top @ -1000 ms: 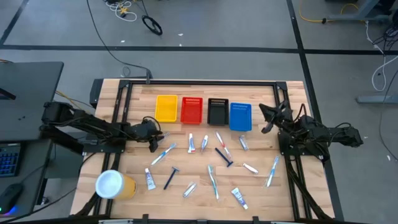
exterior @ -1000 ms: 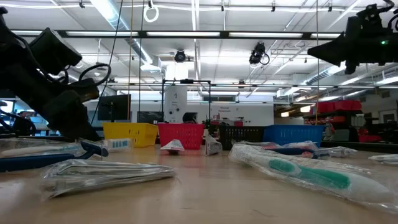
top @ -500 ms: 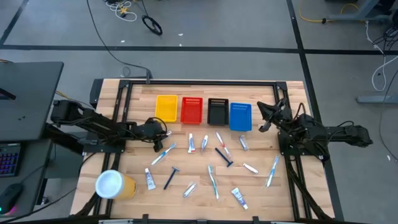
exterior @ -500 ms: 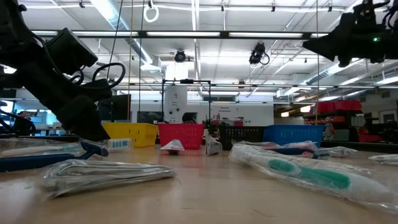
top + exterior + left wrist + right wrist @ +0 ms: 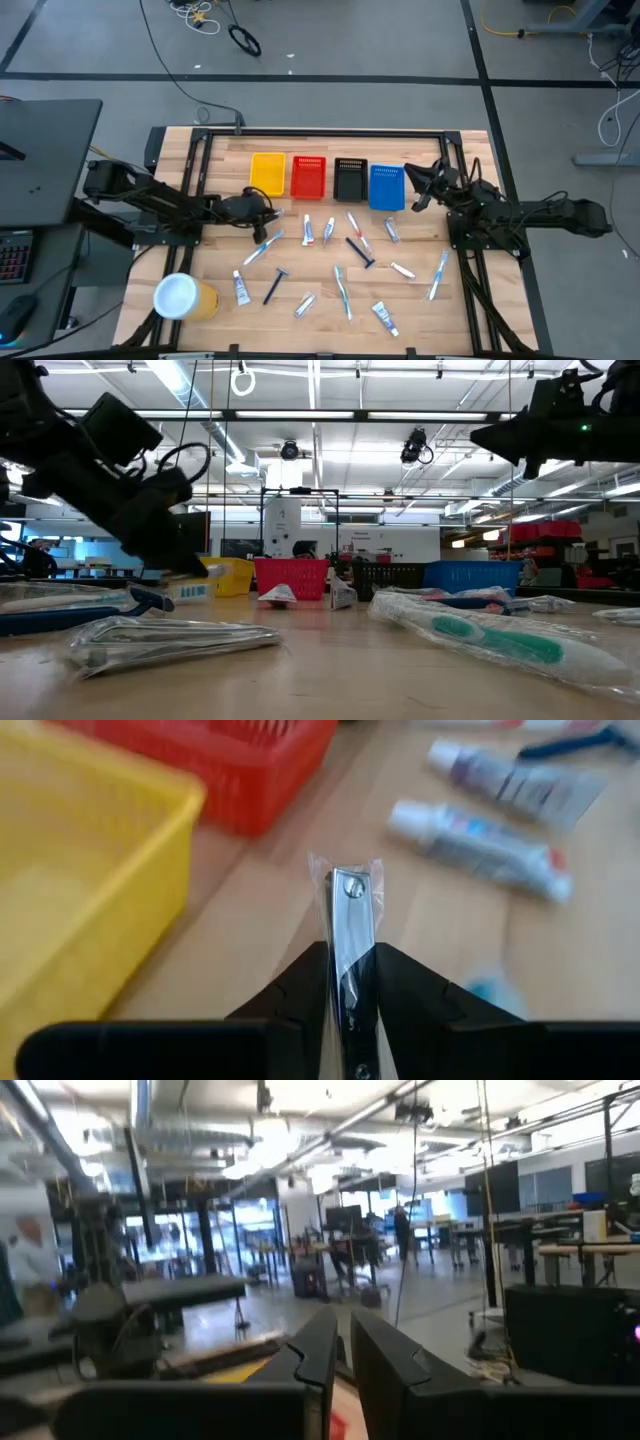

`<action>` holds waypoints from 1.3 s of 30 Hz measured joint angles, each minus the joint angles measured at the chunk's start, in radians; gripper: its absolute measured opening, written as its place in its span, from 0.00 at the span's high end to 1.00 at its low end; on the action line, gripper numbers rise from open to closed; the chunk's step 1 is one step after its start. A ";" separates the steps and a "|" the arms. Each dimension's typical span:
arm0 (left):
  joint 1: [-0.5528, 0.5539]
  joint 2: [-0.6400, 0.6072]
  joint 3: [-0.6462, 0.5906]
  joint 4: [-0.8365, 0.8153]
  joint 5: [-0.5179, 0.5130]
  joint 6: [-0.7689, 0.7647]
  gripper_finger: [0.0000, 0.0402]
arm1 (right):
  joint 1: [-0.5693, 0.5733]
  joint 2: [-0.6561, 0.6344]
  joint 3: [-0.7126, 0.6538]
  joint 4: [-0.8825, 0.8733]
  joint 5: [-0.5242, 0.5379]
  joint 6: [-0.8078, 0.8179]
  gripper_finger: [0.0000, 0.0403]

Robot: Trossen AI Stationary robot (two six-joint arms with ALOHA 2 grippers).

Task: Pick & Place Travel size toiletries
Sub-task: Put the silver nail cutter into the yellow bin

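Your left claw (image 5: 350, 982) grips a silvery metal nail clipper in clear wrap (image 5: 350, 925) beside the yellow plastic bin (image 5: 80, 870), above the wooden worktop (image 5: 250, 920). Next, carry it over a bin and release. Your right claw (image 5: 342, 1355), narrowly parted and empty, hangs by the blue bin (image 5: 386, 187).

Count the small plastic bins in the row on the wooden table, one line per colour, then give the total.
Yellow plastic bin: 1
Red plastic bin: 1
Black plastic bin: 1
Blue plastic bin: 1
Total: 4
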 joint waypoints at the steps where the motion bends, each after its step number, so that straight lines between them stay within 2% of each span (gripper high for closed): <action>1: 0.000 0.000 0.015 0.001 -0.002 0.015 0.77 | 0.000 0.010 0.000 0.019 0.000 0.001 0.89; 8: 0.018 -0.002 0.153 -0.064 -0.120 0.108 0.82 | 0.000 0.053 0.000 0.051 0.000 0.002 0.89; 11: 0.063 -0.002 0.241 -0.209 -0.142 0.132 0.81 | 0.000 0.062 0.000 0.051 0.001 0.001 0.89; 17: 0.188 -0.002 0.456 -0.609 -0.159 0.123 0.78 | 0.000 0.069 0.000 0.051 -0.004 0.001 0.89; 20: 0.253 -0.002 0.520 -0.734 -0.157 0.104 0.79 | 0.000 0.069 0.000 0.050 -0.072 0.001 0.89; 23: 0.310 -0.002 0.533 -0.770 -0.128 0.111 0.81 | 0.000 0.069 0.000 0.046 -0.123 0.002 0.89; 26: 0.360 0.002 0.532 -0.823 -0.083 0.086 0.80 | 0.000 0.075 0.006 0.011 -0.128 0.002 0.89; 30: 0.398 0.002 0.504 -0.850 -0.103 0.109 0.78 | 0.000 0.119 0.084 -0.112 -0.130 0.035 0.89; 34: 0.438 0.002 0.482 -0.847 -0.116 0.109 0.77 | 0.000 0.213 0.186 -0.217 -0.131 0.057 0.89; 39: 0.467 0.002 0.456 -0.828 -0.088 0.132 0.77 | 0.002 0.382 0.285 -0.228 -0.158 0.051 0.89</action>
